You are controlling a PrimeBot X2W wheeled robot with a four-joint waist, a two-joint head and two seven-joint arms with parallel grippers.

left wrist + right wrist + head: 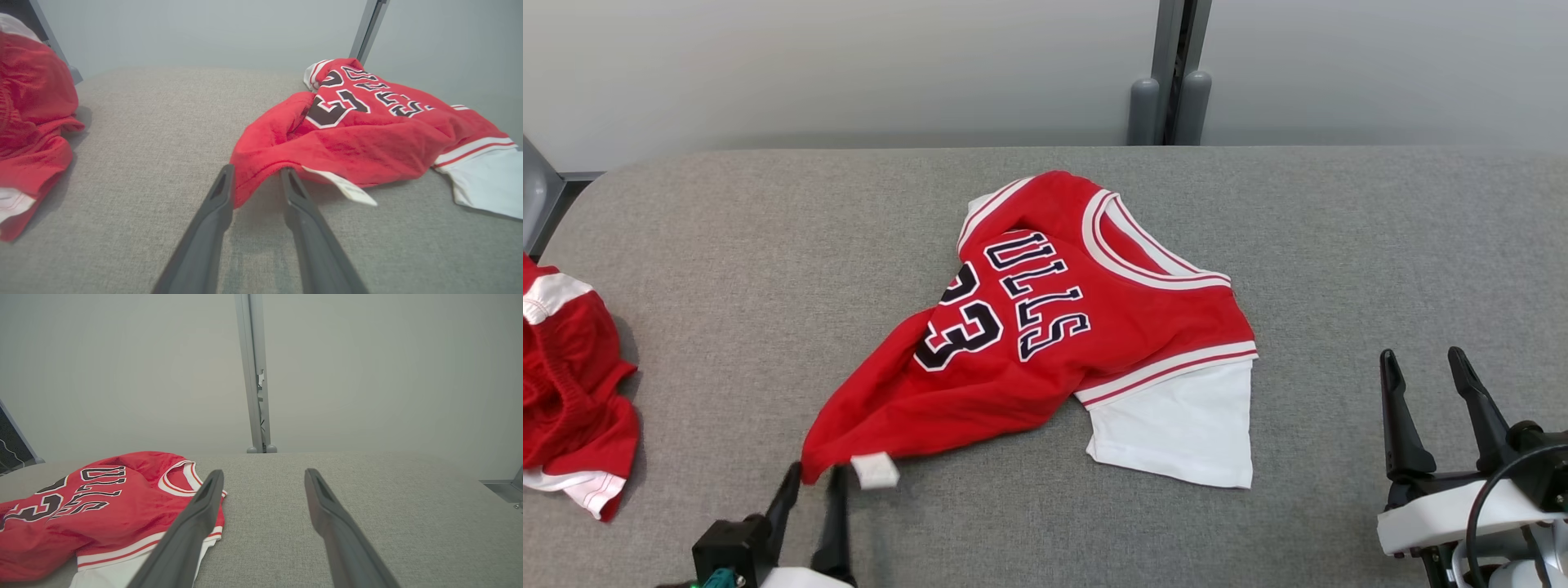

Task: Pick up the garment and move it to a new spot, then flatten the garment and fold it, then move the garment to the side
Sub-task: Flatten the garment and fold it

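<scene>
My left gripper point(256, 169) has its fingers slightly apart at the near hem corner of the shirt point(1045, 343). They are touching rather than pinching, I judge, so the cloth lies free mid-table, rumpled, lettering up, ready for flattening. The right gripper point(1421, 359) sits wide open, well to its right. Grey fabric tabletop point(727, 269), pale wall, grey post point(1172, 73) — another red garment point(572, 384) heaped at left.
</scene>
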